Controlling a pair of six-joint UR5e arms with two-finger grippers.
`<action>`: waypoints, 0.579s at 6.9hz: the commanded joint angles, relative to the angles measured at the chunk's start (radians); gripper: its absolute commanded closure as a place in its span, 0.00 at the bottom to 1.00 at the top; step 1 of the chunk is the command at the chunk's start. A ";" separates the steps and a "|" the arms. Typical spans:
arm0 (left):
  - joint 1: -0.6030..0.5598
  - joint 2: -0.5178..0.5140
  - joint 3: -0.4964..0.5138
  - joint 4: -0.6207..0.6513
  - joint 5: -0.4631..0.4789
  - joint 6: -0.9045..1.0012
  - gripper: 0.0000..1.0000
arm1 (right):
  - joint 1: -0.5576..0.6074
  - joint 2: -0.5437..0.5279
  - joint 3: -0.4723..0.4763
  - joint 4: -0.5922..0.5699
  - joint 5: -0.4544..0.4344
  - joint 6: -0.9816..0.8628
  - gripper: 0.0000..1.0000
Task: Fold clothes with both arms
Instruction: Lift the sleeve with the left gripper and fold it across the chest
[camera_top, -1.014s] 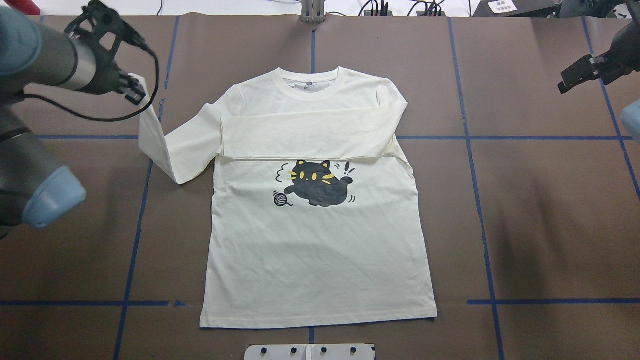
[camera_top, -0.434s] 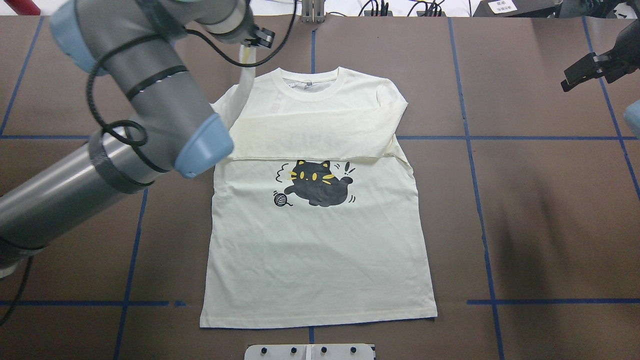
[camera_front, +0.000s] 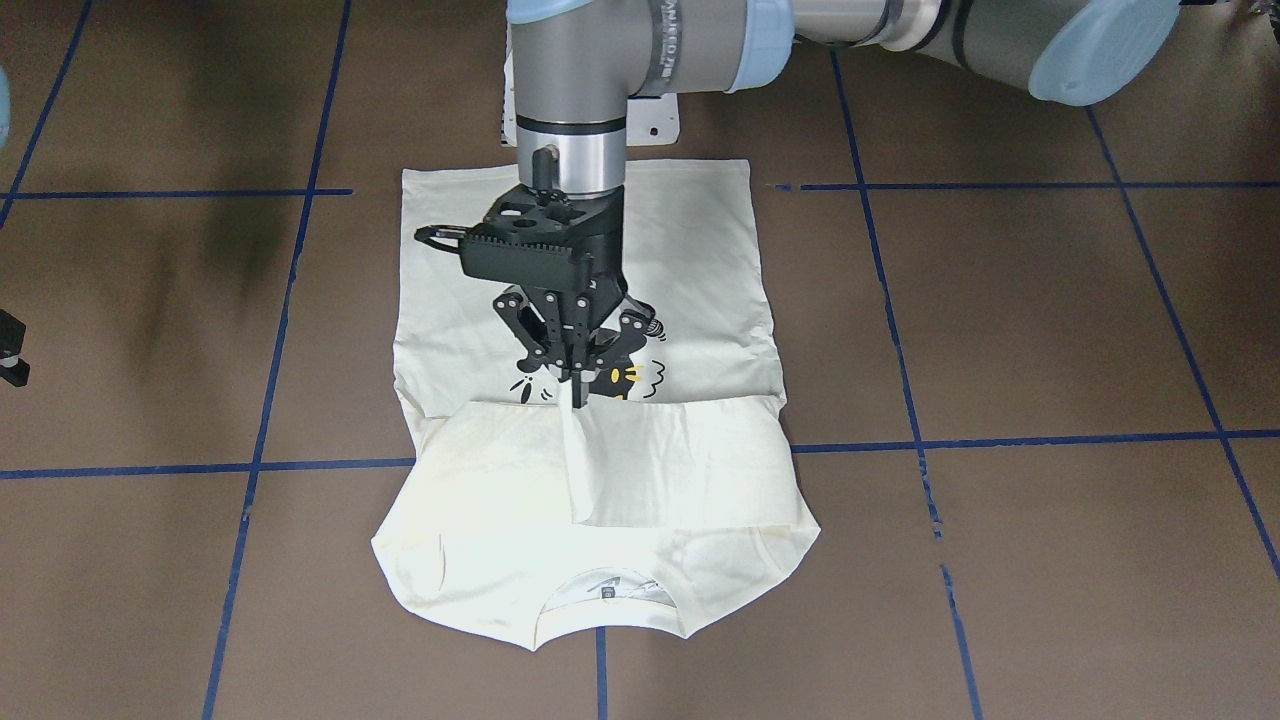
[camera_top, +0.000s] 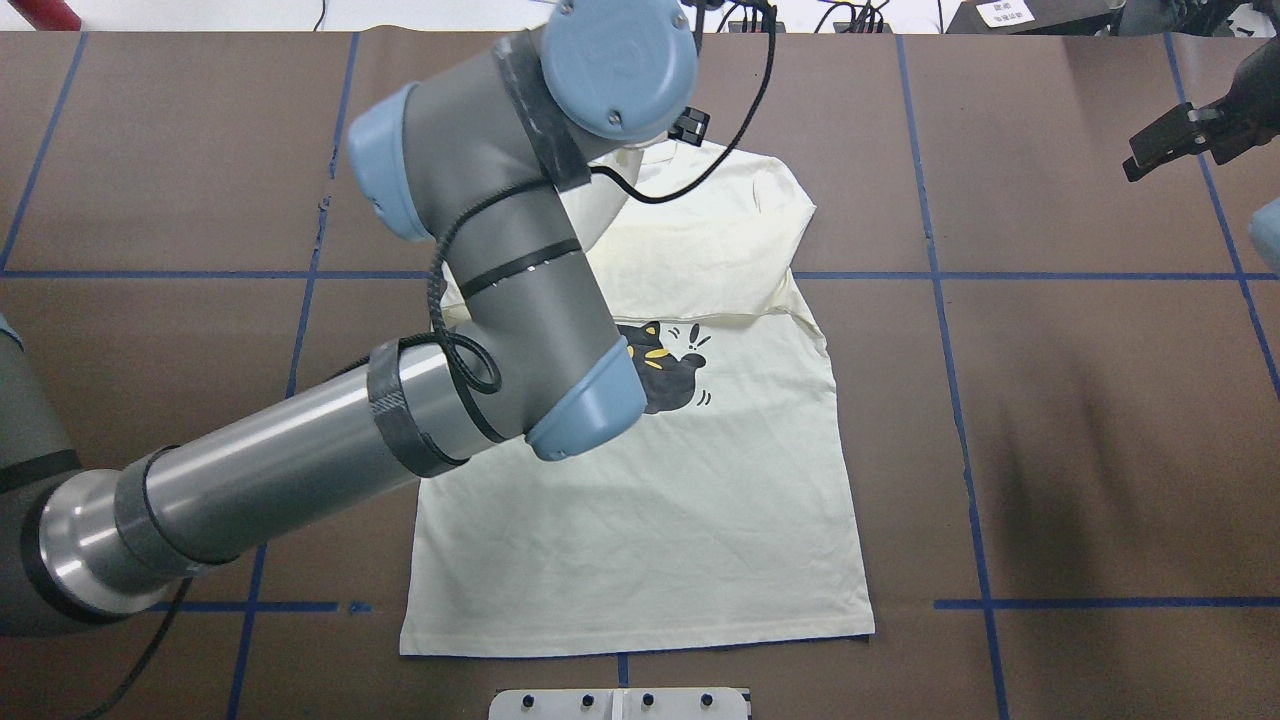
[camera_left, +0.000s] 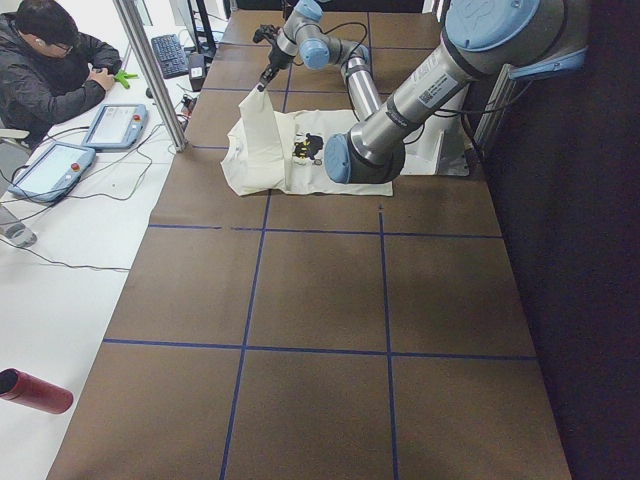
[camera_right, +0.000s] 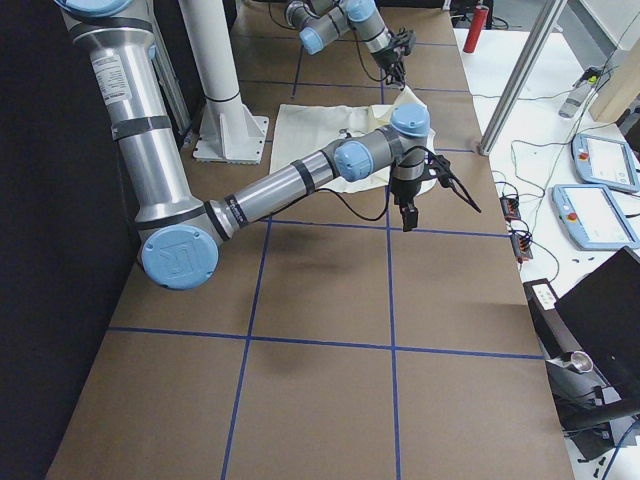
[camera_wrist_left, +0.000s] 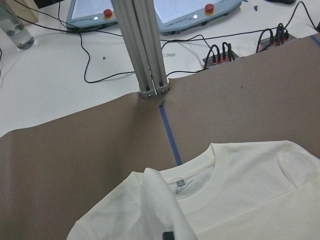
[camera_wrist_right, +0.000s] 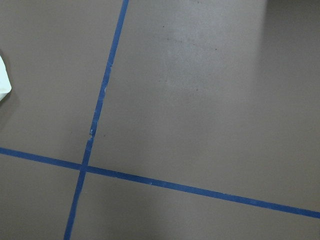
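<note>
I swung my left pincer (camera_front: 572, 385), clamped on the sleeve (camera_front: 680, 465), across the chest of the T-shirt (camera_top: 650, 520), nearly completing that fold.

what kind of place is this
Probably a robotics lab: a table marked with a blue tape grid, an operator seated alongside, and teach pendants beside him.
</note>
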 joint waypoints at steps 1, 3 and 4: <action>0.080 -0.009 0.150 -0.209 0.078 0.006 1.00 | 0.000 0.000 -0.001 0.000 -0.001 0.003 0.00; 0.115 -0.008 0.215 -0.290 0.090 -0.006 0.63 | 0.000 0.001 -0.002 0.000 -0.010 0.005 0.00; 0.126 -0.009 0.220 -0.340 0.083 -0.011 0.40 | -0.001 0.001 -0.004 0.000 -0.013 0.005 0.00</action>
